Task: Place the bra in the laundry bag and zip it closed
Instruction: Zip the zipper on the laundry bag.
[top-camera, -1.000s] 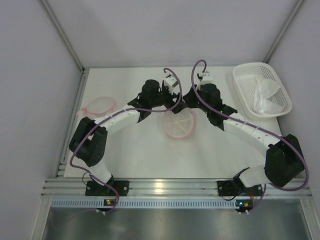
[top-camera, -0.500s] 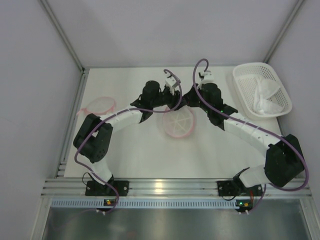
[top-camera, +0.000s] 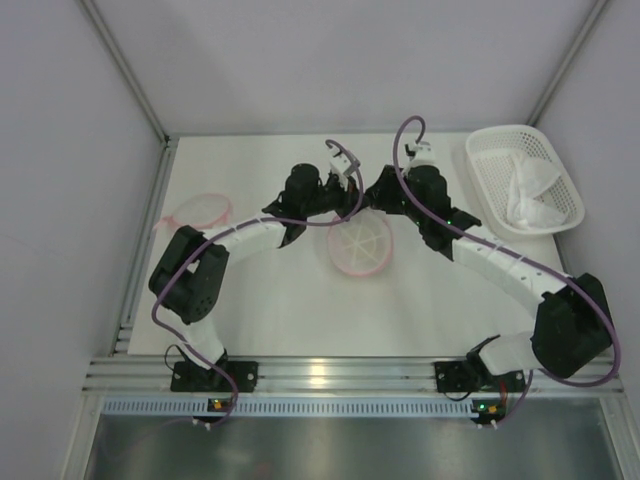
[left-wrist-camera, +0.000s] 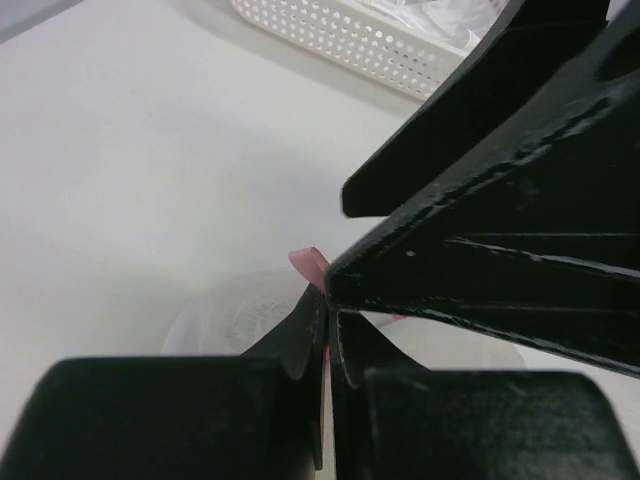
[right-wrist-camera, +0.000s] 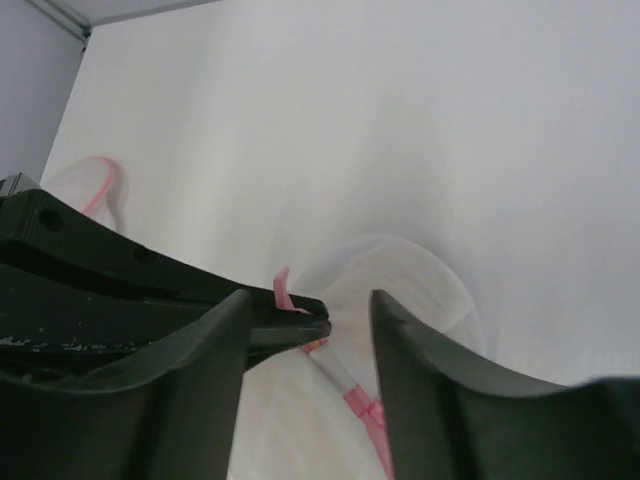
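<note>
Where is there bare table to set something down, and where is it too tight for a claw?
Bare: the wide patch of table between the laundry bag and the near edge, and the far strip behind the claws. Crowded: the bag's far rim, where left claw and right claw meet; the white basket fills the far right corner.

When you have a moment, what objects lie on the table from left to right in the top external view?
From the left: pink-rimmed mesh piece → round laundry bag → white basket.
</note>
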